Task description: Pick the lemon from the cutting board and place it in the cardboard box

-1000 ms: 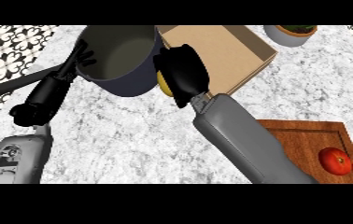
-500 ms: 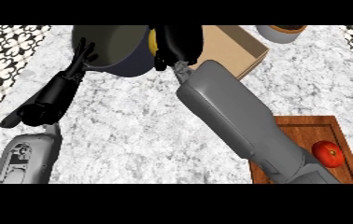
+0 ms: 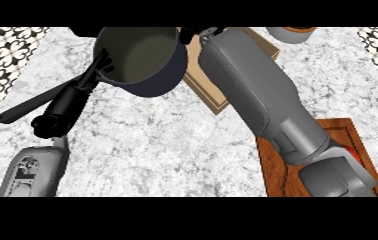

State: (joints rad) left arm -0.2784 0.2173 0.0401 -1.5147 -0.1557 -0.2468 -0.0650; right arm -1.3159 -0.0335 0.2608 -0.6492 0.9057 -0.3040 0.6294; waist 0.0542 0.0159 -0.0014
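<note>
Here, the right hand (image 3: 198, 34) barely shows above the cardboard box (image 3: 215, 93); its grasp cannot be told. The left hand (image 3: 63, 106) rests with fingers relaxed beside the dark pot (image 3: 140, 61).

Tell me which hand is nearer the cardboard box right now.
Right. The right hand shows at the cardboard box far end, its forearm lying across it; the left hand is left of the pot.

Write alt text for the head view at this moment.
The robot's grey right forearm stretches across the tan cardboard box, its hand out of sight at the top. A dark round pot sits left, beside the black left hand; the wooden cutting board lies lower right.
</note>
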